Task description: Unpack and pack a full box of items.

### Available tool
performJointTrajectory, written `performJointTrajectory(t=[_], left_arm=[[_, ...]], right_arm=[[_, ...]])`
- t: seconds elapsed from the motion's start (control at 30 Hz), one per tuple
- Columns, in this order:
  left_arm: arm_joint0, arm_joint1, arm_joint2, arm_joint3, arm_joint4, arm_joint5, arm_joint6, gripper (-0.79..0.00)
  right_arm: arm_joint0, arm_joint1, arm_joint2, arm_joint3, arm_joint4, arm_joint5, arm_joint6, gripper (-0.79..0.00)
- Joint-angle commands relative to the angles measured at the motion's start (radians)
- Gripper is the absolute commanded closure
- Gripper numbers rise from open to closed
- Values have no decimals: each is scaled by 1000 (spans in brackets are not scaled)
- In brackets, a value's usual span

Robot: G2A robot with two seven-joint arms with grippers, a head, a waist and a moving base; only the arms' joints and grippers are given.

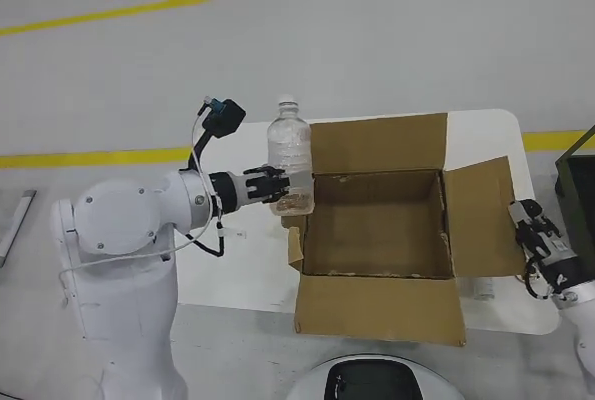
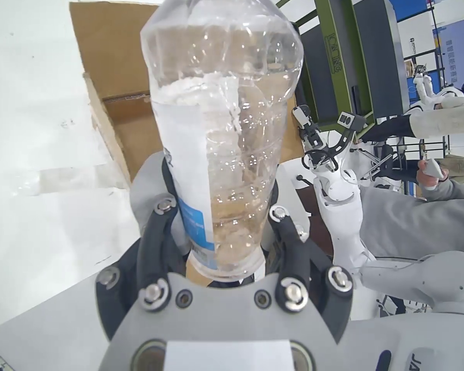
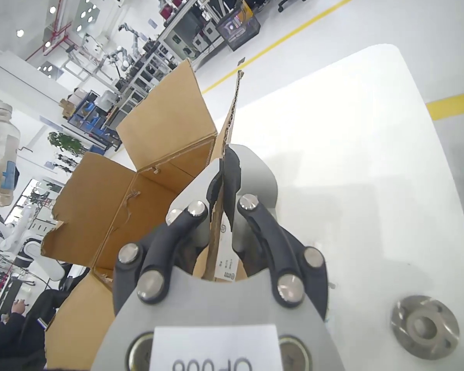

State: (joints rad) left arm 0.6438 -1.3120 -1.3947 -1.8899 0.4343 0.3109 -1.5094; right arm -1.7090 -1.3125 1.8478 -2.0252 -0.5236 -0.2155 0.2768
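Note:
An open cardboard box (image 1: pixel 377 225) sits on the white table (image 1: pixel 237 270), its inside looking bare. My left gripper (image 1: pixel 277 190) is shut on the lower part of a clear plastic bottle (image 1: pixel 290 150) with a white cap, held lying flat just off the box's left wall. In the left wrist view the bottle (image 2: pixel 220 125) lies between my fingers (image 2: pixel 158 229), with a white and blue label and some liquid inside. My right gripper (image 1: pixel 530 232) is at the box's right side, shut on the edge of the right flap (image 3: pixel 226 144).
A dark green metal frame (image 1: pixel 585 190) stands right of the table. The box's flaps are folded outward on all sides, the front one (image 1: pixel 377 308) hanging over the table's near edge. A small clear thing (image 1: pixel 484 290) lies by the box's front right corner.

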Motion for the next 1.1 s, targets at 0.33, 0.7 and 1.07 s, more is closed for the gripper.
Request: performJointTrajectory(t=[0.33, 0.7, 1.07], left_arm=[[33, 50, 164, 22, -11, 61, 61, 0], [42, 86, 298, 197, 39, 103, 103, 0], [34, 94, 338, 257, 76, 116, 116, 0]], right_arm=[[-43, -2, -75, -30, -9, -9, -28, 0], [-55, 2, -84, -55, -26, -3, -38, 0], [-59, 6, -85, -60, -30, -1, -40, 0]])
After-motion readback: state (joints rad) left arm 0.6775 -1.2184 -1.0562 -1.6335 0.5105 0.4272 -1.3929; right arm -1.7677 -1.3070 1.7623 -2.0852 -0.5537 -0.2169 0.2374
